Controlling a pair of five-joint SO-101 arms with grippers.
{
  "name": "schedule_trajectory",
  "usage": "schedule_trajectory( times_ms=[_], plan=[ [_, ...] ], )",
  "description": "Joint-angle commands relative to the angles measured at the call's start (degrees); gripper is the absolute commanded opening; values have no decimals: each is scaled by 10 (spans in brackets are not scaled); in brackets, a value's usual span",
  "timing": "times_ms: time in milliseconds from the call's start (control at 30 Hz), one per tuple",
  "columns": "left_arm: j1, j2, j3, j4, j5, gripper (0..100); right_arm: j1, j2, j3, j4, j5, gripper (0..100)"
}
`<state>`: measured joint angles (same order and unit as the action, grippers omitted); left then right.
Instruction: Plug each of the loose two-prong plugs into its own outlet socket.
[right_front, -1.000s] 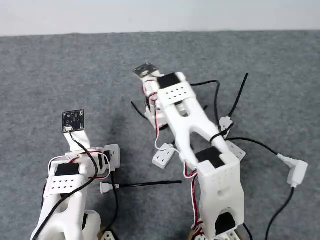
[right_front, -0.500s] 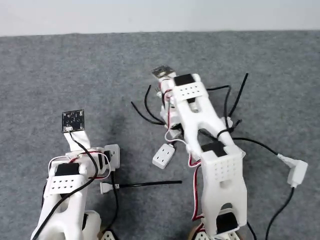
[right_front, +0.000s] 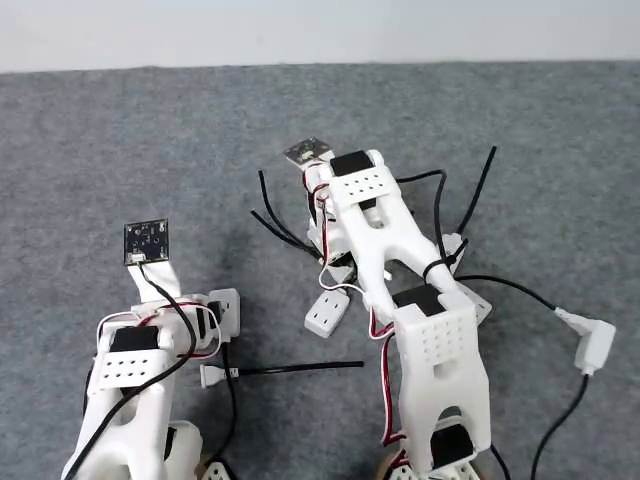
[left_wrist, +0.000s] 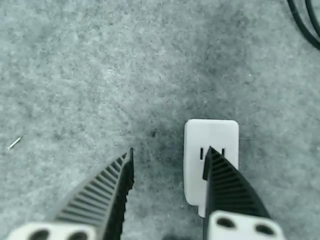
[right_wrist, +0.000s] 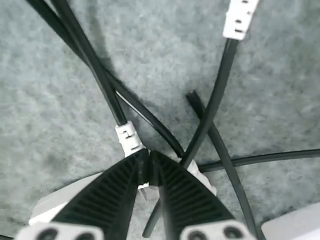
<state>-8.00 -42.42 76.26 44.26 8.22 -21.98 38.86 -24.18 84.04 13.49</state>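
With the left gripper (left_wrist: 167, 157) gaping and empty over the white outlet socket (left_wrist: 210, 155) at near left, turn to the right gripper (right_wrist: 148, 155), pinched almost closed on a white plug (right_wrist: 131, 138) mid-table. Square its prongs to the second socket (right_front: 327, 312) just beside, then press straight in, minding the crossed black cords (right_wrist: 215, 100).

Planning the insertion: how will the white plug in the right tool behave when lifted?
The white plug looks small and rigid, probably light, so the right tool, shut on it, should carry it steadily. Its black cord bends loosely and crosses other cords, so it is likely floppy and may drag or snag them.
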Motion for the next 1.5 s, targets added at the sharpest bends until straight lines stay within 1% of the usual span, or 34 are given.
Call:
schedule_trajectory(
  times_ms=[0,100,167,233,533,667,733,833,1000,1067,1167,1267,1367,1467],
  plan=[
    [-5,-11,-28,-6,-6,213,-23,-51,-17,-15,3,65],
    [-5,-11,-28,-6,-6,213,-36,-49,-17,-15,7,142],
    [-5,-11,-28,-6,-6,213,-43,-44,-16,-15,8,167],
    [-5,-11,-28,-6,-6,213,-46,-39,-16,-15,10,162],
    [-5,-11,-28,-6,-7,213,-36,25,-16,-15,106,154],
    [-5,-11,-28,-6,-7,213,-44,34,-17,-16,116,153],
    [-5,-11,-28,-6,-7,213,-47,31,-17,-20,116,116],
    [-5,-11,-27,-6,-7,213,-47,32,-25,-30,116,1],
    [-5,-11,-27,-6,-7,213,-44,23,-33,-29,112,9],
    [-5,-11,-27,-6,-7,213,-45,5,-42,-13,111,8],
    [-6,-8,-27,-7,-7,209,-48,-40,-63,22,61,8],
    [-36,-6,-37,-6,-7,201,-48,-99,-71,50,4,8],
    [-52,-2,-55,10,-6,136,-48,-160,-70,69,-47,8],
    [-54,37,-81,18,-8,66,-68,-212,-69,89,-71,8]
  ],
)
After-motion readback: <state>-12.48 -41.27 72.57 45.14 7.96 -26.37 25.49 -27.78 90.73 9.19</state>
